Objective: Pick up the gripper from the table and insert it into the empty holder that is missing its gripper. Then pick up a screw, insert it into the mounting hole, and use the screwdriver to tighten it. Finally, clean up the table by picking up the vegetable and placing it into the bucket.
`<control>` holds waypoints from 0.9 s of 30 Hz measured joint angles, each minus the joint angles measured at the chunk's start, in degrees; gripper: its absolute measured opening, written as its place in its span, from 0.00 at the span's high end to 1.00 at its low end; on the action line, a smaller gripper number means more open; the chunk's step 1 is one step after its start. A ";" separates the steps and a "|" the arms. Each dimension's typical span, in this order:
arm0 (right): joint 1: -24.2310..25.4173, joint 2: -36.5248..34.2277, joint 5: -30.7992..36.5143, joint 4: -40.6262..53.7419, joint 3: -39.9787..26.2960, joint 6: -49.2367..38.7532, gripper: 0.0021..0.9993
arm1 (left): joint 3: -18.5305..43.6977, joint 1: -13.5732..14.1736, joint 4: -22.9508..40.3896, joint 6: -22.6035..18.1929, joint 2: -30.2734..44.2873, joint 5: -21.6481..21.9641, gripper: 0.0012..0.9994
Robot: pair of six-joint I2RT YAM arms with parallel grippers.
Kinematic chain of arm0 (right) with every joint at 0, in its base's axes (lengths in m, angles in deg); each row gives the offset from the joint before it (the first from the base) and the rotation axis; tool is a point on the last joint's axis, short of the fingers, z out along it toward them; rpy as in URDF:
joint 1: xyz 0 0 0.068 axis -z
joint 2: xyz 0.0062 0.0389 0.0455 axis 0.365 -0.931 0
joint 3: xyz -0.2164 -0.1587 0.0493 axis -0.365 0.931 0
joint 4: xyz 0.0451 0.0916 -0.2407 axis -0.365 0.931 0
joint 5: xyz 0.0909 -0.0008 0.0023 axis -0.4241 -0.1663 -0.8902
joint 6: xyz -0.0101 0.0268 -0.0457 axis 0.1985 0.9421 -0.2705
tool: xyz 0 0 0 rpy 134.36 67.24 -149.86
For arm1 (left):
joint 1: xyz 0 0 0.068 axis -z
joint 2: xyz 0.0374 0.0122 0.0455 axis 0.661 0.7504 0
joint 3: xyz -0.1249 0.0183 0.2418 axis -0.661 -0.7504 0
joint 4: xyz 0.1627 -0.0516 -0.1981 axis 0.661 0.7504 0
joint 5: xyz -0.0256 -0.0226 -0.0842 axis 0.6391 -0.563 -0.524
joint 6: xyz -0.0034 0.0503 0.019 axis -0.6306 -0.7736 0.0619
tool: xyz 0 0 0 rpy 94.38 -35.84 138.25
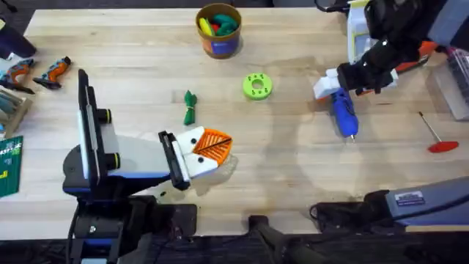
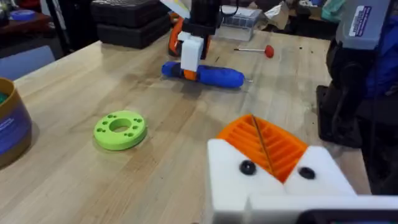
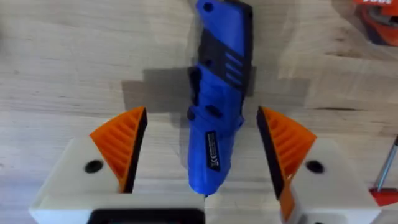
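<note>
The blue screwdriver [image 1: 344, 115] lies on the table at the right, its silver tip toward the front edge. My right gripper [image 1: 331, 88] hangs over its rear end, open, with an orange pad on either side of the blue body [image 3: 217, 112] and not pressing it. The dark green vegetable [image 1: 190, 108] lies left of centre. My left gripper [image 1: 212, 147] sits low just in front of it, shut and empty; both white mounts carry orange pads [image 2: 261, 143]. The orange bucket [image 1: 218, 31] stands at the back centre. A loose gripper piece and a screw are out of view.
A lime-green ring [image 1: 257, 86] lies between the vegetable and the screwdriver. A thin rod with a red handle [image 1: 438, 138] rests near the right edge. Tools lie at the far left [image 1: 51, 71], and boxes crowd the back right corner.
</note>
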 joint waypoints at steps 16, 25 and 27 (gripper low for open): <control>0.79 -4.79 0.94 -2.74 0.00 -1.07 0.01 | 0.00 0.00 0.00 0.02 0.00 0.00 0.99; 1.21 -5.17 1.18 -4.12 0.00 -1.47 0.01 | 0.00 0.00 0.00 0.02 0.00 0.00 0.99; 1.77 -5.17 1.16 -4.53 0.00 -1.47 0.01 | 0.00 -0.02 0.00 0.00 0.00 0.00 0.99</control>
